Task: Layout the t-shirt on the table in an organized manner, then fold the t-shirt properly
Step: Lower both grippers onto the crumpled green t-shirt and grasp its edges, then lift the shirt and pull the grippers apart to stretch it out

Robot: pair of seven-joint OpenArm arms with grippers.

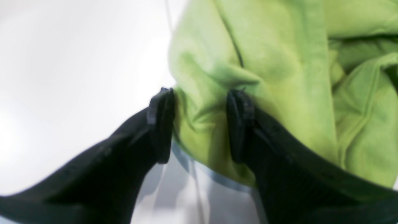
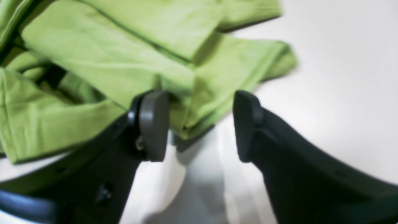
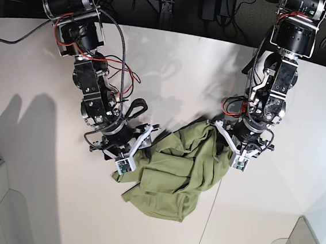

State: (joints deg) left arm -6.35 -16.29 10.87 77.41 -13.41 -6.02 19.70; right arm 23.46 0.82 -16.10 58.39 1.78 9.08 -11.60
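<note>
Left wrist view: left claw [image 1: 200,124] is closing on a t-shirt [image 1: 279,77] fold. Right wrist view: right claw [image 2: 202,124] gapes, cloth edge between, ungripped. Base view: shirt lies crumpled at the bench's [image 3: 22,201] centre, toward 6 o'clock; spreading and folding remain.

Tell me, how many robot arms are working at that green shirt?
2. The left arm reaches down from the base view's upper right to the t-shirt; the right arm comes from the upper left to its other side.
</note>
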